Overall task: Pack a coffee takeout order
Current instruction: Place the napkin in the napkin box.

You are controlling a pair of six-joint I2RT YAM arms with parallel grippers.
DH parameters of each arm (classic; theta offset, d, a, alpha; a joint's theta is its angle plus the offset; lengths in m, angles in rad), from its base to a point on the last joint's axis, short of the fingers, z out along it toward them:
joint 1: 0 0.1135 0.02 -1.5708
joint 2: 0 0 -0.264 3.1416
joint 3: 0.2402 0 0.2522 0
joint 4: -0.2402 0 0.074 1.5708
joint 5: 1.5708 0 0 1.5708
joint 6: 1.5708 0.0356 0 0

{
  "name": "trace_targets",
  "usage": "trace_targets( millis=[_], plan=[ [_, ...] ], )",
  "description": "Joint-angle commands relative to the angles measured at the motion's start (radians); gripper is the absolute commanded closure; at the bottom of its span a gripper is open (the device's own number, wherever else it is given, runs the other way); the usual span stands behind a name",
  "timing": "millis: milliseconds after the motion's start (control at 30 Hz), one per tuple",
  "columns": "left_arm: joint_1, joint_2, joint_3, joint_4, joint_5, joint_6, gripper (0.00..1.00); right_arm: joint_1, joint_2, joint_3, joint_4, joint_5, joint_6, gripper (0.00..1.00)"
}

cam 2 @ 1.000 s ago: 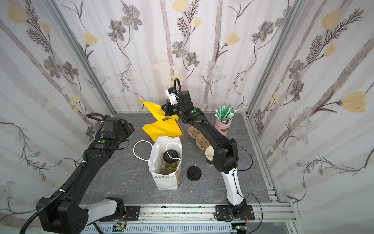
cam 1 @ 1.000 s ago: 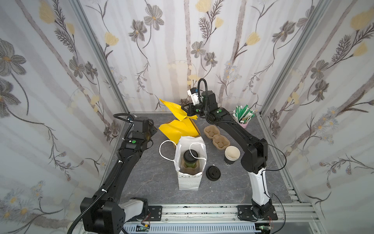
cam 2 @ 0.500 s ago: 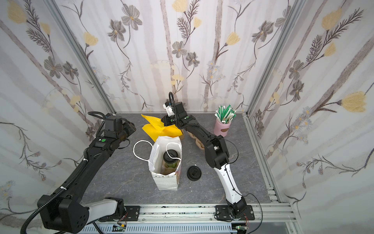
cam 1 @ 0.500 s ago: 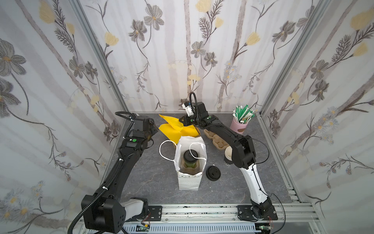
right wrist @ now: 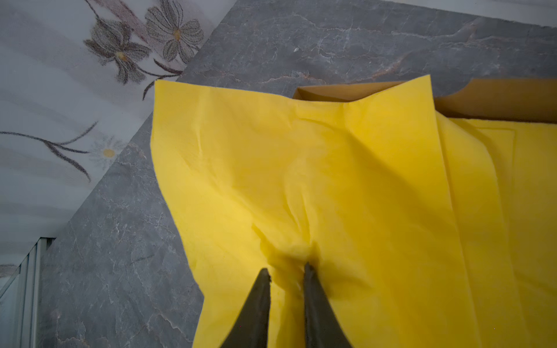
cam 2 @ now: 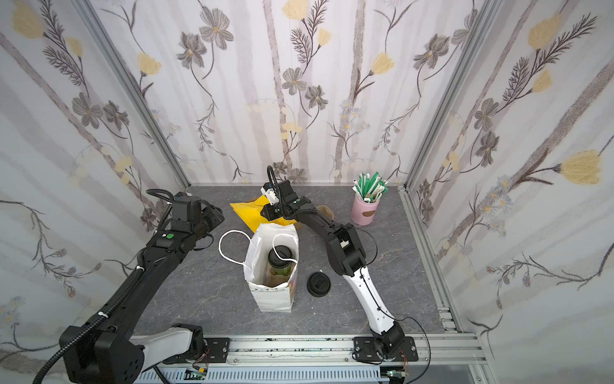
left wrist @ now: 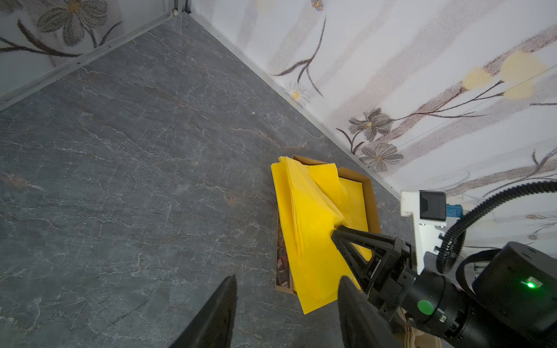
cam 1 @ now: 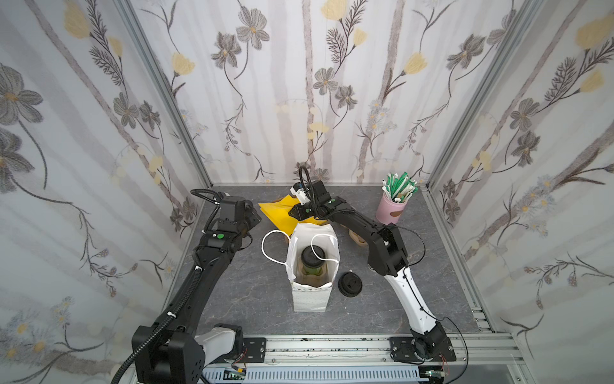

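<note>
My right tool (right wrist: 286, 268): jaws at a narrow gap, tips down on the yellow napkin (right wrist: 301, 165), paper puckered between them. The napkin drapes out of a shallow cardboard box (right wrist: 497, 99) onto the bench (cam 1: 252, 299), behind the white paper bag (cam 1: 307, 299). The green cup (cam 1: 312, 264), black lid on, stands inside the bag. My left tool (left wrist: 286, 283): wide, empty, over the bench beside the napkin. A loose black lid (cam 1: 350, 283) lies just beside the bag. The pink straw holder (cam 1: 391, 209) stands well apart.

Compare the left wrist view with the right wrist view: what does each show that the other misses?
Left wrist only: the left gripper, open above the tabletop, and the right gripper from outside. Right wrist only: a narrow gap between that gripper's tips, paper bunched in it. Both: the yellow napkin draped over the cardboard tray's edge.
</note>
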Motion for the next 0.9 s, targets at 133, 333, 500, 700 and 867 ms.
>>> trace_targets(
  millis=[133, 333, 500, 700, 867],
  plan=[
    [0.002, -0.028, -0.025, 0.02, 0.006, 0.01, 0.44, 0.012, 0.024, 0.025, -0.023, 0.047, -0.06, 0.52],
    [0.002, -0.041, -0.033, 0.02, 0.011, 0.016, 0.44, 0.035, 0.001, 0.029, -0.025, 0.145, -0.108, 0.5],
    [0.004, -0.045, -0.037, 0.02, 0.003, 0.015, 0.44, 0.039, -0.044, 0.029, -0.013, 0.166, -0.142, 0.5],
    [0.007, -0.035, -0.036, 0.02, 0.001, 0.015, 0.44, 0.042, -0.071, 0.027, -0.007, 0.138, -0.179, 0.5],
    [0.013, -0.041, -0.039, 0.02, 0.005, 0.008, 0.44, 0.041, -0.049, 0.038, 0.032, 0.12, -0.202, 0.37]
  ],
)
